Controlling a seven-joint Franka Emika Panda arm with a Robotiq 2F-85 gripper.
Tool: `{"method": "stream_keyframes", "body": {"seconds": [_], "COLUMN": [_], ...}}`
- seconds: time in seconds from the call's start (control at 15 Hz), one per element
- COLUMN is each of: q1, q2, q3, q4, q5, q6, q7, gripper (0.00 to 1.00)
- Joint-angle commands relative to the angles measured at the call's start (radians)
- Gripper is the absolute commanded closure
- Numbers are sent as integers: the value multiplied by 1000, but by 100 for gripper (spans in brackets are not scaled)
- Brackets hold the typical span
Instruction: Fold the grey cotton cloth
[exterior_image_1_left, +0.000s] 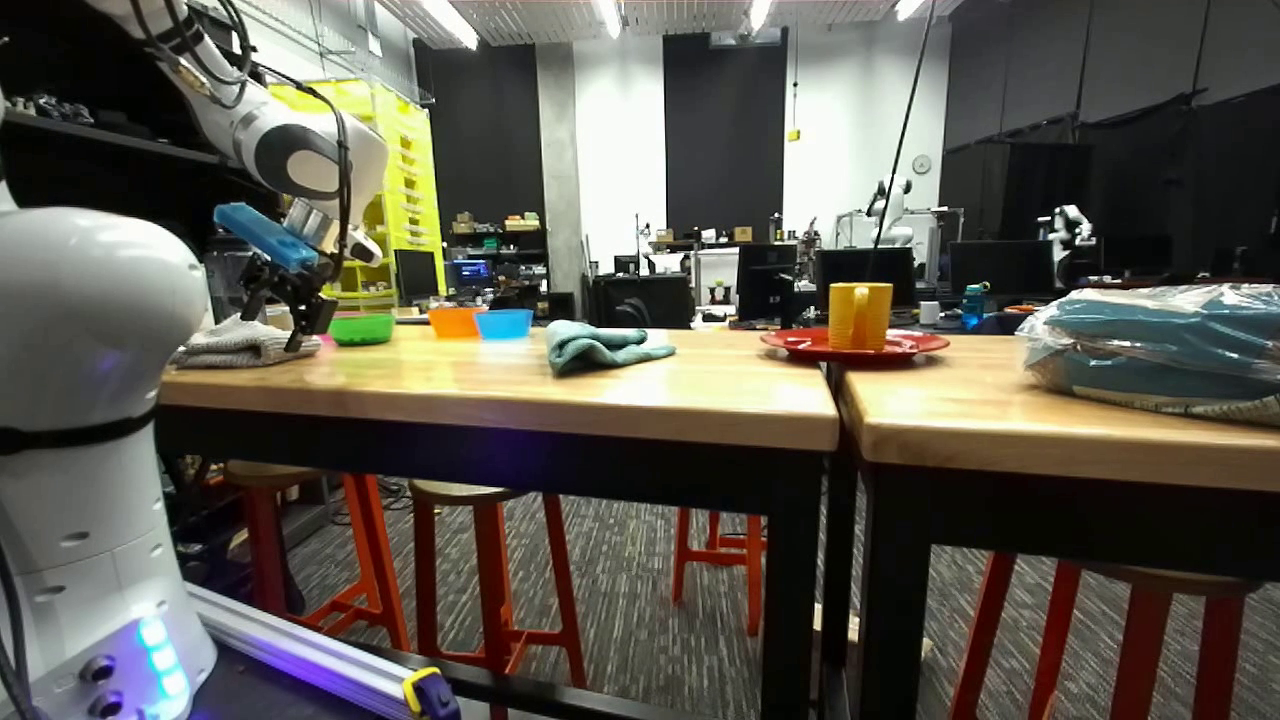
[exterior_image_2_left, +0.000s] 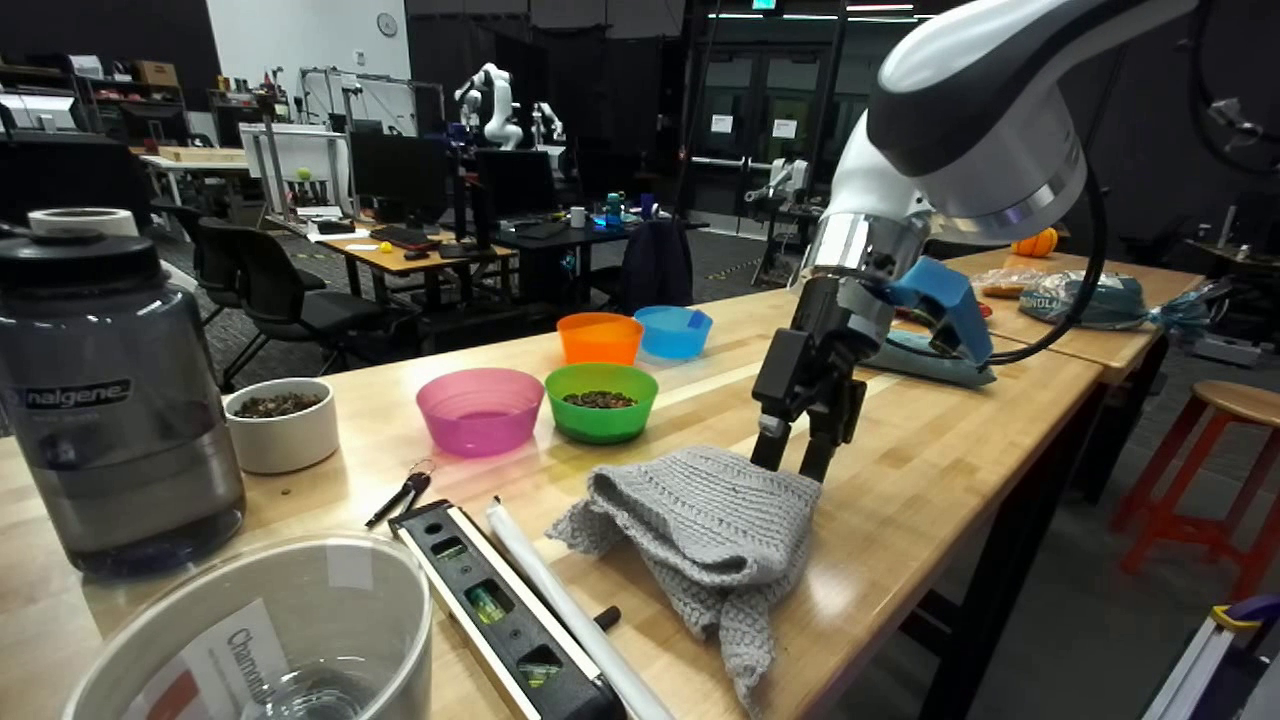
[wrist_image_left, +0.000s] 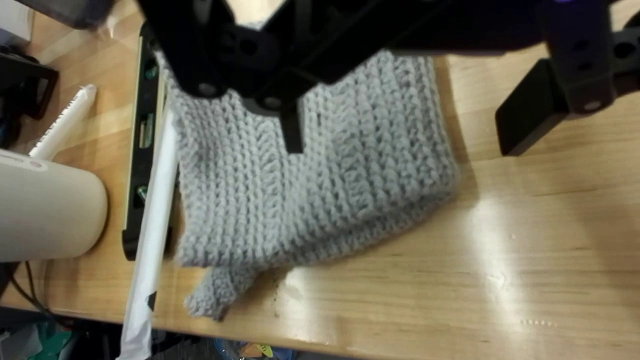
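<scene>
In the wrist view, the black two-fingered end effector (wrist_image_left: 403, 144), spread apart, appears to straddle the rumpled grey knitted cloth's (wrist_image_left: 320, 200) right-hand edge.

i have the cloth (exterior_image_2_left: 700, 510) along one long edge in plain grey, patterned with raised rows of ribbed knit. the gripper (exterior_image_2_left: 793, 462) i operate is black, and the block (exterior_image_2_left: 950, 290) above it bright blue. the table (exterior_image_2_left: 920, 450) is honey wood in lighter and darker strips. toward the opposite long edge i pick out a pink bowl (exterior_image_2_left: 480, 432), a green bowl (exterior_image_2_left: 600, 424), an orange bowl (exterior_image_2_left: 598, 345) and a blue bowl (exterior_image_2_left: 672, 340). at the table's short edge i see a red plate (exterior_image_1_left: 800, 346) and a yellow-orange mug (exterior_image_1_left: 860, 316).
</scene>
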Motion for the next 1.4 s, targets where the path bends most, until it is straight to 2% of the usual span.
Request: {"method": "stream_keyframes", "body": {"seconds": [0.0, 0.33, 0.53, 0.6, 1.33], "q1": [3, -2, -8, -13, -108], "q2": [3, 8, 2, -2, -69], "q3": [27, 32, 32, 34, -6], "q4": [-3, 0, -2, -3, -12], "q5": [13, 1, -12, -29, -285], "q6": [38, 48, 48, 49, 53], "q7": [16, 29, 43, 55, 240], "gripper": [35, 75, 97, 100, 98]}}
